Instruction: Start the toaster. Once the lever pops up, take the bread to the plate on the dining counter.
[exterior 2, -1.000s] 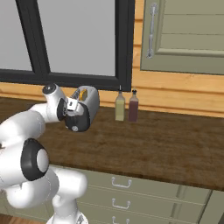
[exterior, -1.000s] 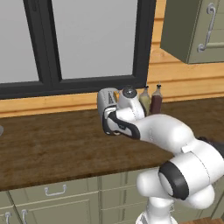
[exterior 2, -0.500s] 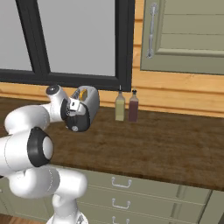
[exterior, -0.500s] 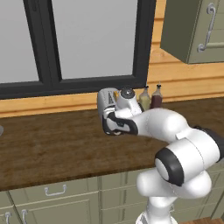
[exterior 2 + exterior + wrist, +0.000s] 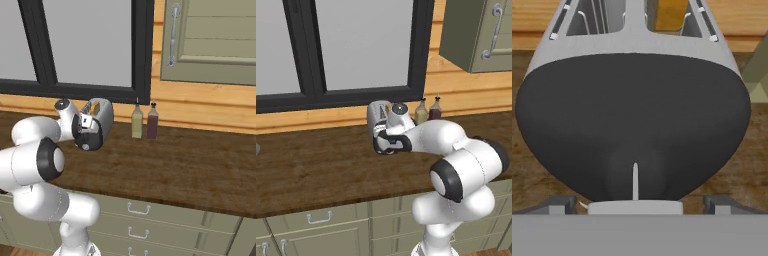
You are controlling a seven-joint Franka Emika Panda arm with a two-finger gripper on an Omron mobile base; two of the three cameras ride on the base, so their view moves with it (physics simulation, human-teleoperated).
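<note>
Since a second ago the arm's elbow has swung a little higher while the hand has stayed pressed up against the toaster's near end, so the reach has tightened rather than travelled. In the left base view the silver toaster (image 5: pixel 378 116) stands on the dark wood worktop (image 5: pixel 316 170) at about eleven o'clock from the robot's white body, just under the black window frame (image 5: pixel 421 47), with the gripper (image 5: pixel 387 146) at its black end; an olive bottle (image 5: pixel 421 112) and a dark red bottle (image 5: pixel 435 109) stand just beside it at its three o'clock. In the right base view the toaster (image 5: pixel 100 116) sits at nine o'clock from the olive bottle (image 5: pixel 137 121) and the dark bottle (image 5: pixel 152 121), and the gripper (image 5: pixel 87 136) covers its end panel. In the hand view the black end panel (image 5: pixel 632 115) looms very close, the pale lever (image 5: pixel 635 206) sits at six o'clock between the two dark fingertips (image 5: pixel 554 204), which stand spread wide on either side and pinch nothing, and a golden-tan slice of bread (image 5: pixel 671 13) shows in the slot at one o'clock. By the look of it the lever is not yet pushed down; the hand seems lined up to press it.
</note>
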